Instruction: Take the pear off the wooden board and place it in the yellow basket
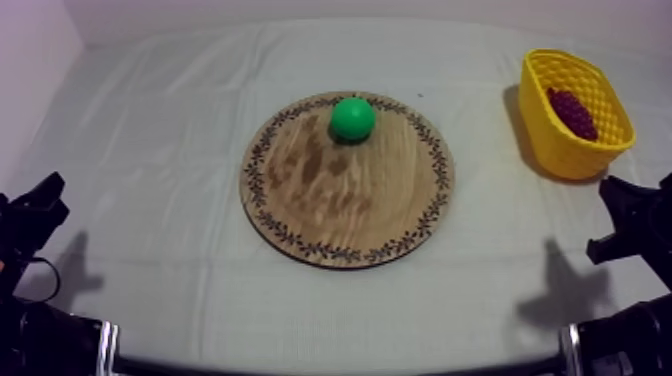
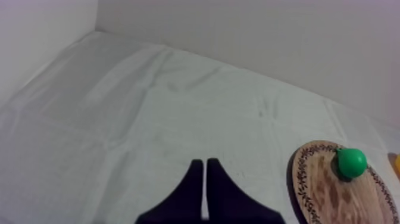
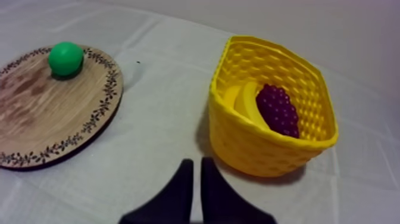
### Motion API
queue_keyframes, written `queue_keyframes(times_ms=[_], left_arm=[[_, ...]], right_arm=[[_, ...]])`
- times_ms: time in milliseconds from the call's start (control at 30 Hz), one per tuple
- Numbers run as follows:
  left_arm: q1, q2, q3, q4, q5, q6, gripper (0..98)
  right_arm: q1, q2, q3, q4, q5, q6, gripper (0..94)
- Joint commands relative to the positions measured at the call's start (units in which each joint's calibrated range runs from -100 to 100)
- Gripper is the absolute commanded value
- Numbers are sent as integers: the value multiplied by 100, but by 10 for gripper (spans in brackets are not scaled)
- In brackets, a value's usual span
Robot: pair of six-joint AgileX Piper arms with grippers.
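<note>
Smooth, rounded green toy pear (image 1: 353, 118) sits on the round wooden board (image 1: 340, 210) with the leaf-patterned rim, toward its far edge. At my right, the lattice-walled yellow basket (image 3: 262, 149) holds a knobbly purple bunch of grapes (image 3: 278, 110) and a smooth yellow banana (image 3: 241, 98). My left gripper (image 2: 205, 179) and right gripper (image 3: 196, 179) each have black fingers pressed together in a narrow wedge, gripping nothing, over creased cloth (image 2: 149, 119).

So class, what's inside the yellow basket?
A bunch of grapes and a banana lie in the yellow basket. The grapes cover part of the banana; anything beneath is hidden.
</note>
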Motion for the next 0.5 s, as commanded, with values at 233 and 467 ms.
queue_keyframes(times_ms=[233,467], left_arm=[[0,0,0,0,-1,1,1],[0,0,0,0,-1,1,1]], right_arm=[[2,548,-456,-90,-552,336,3],[-92,1858,-2262,-80,27,254,3]])
